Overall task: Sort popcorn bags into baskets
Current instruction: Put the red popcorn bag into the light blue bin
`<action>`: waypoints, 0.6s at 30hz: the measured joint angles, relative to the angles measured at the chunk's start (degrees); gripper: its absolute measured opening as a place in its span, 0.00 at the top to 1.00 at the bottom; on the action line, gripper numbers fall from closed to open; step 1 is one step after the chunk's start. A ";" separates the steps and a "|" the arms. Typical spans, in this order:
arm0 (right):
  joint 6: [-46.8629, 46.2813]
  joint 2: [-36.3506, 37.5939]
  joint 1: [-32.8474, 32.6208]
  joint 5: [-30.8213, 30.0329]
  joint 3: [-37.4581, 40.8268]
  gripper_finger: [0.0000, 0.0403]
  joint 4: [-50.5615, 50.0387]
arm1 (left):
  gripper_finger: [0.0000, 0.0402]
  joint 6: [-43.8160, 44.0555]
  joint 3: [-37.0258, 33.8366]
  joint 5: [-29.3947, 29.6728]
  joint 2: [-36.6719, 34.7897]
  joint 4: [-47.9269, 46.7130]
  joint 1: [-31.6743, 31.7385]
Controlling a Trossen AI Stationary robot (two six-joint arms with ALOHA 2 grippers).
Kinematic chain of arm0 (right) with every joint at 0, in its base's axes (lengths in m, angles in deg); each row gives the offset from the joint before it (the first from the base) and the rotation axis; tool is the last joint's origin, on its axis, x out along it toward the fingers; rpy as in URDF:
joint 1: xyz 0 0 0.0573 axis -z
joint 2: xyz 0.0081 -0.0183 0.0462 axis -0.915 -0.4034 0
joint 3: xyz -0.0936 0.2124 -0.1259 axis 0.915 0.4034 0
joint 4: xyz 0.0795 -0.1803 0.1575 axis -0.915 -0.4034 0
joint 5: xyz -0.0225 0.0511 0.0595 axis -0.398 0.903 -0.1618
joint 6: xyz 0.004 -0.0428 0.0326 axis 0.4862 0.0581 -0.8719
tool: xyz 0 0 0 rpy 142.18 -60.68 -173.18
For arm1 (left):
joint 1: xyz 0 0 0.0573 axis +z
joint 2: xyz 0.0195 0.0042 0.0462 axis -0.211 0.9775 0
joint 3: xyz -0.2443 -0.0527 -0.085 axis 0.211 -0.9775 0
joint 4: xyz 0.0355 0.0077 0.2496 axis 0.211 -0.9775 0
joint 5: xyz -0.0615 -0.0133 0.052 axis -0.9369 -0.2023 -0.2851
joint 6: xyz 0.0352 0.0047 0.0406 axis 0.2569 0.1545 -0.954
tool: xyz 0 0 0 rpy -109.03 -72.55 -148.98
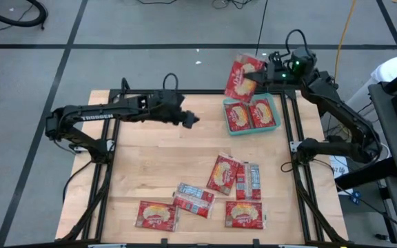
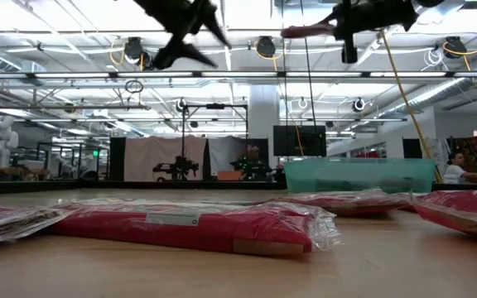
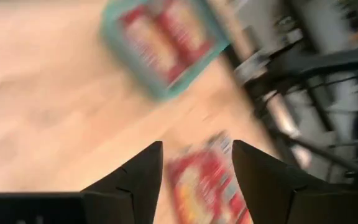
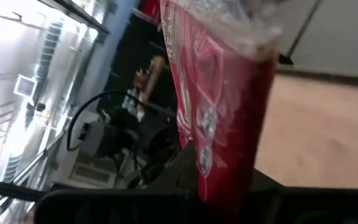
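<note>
My right gripper (image 1: 260, 71) is high above the table's far right edge, shut on a red popcorn bag (image 1: 243, 77). The bag sticks out past the far side of the teal basket (image 1: 276, 117), where two bags (image 1: 250, 115) lie flat side by side. My left gripper (image 1: 193, 121) hovers open over the table's far middle with nothing between its fingers (image 3: 148, 174). Several more bags lie flat on the near half of the table, among them one at the centre (image 1: 222, 172) and one near the front left (image 1: 156, 215). My right gripper pinches the bag's end nearest the arm (image 4: 222, 168) between its two fingers. It comes in about level from the table's right. The bag is lifted clear, lies roughly flat with its printed face up, and reaches from the fingers toward the table's left (image 2: 309, 31).
Black frame rails (image 1: 296, 148) run along the table's sides. Bare wood (image 1: 150, 158) lies between the left gripper and the bags in front. In the low view a bag (image 2: 197, 225) lies close in front, the basket (image 2: 358, 174) behind it.
</note>
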 joint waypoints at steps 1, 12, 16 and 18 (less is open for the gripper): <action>0.53 -0.29 0.19 1.20 0.00 0.98 -0.96 | 0.53 1.32 0.00 -0.02 0.00 -3.03 -0.26; 15.76 -6.63 0.36 2.72 -0.02 0.98 -18.36 | 0.66 5.77 -4.54 -0.56 0.00 -15.10 -1.15; 25.58 -9.39 0.36 -2.47 -0.02 0.98 -25.11 | 0.68 4.56 -5.80 -2.40 0.00 -14.75 -0.56; 29.93 -10.45 0.36 -5.44 -0.04 0.98 -27.42 | 0.69 2.73 -5.84 -4.10 0.00 -14.73 0.02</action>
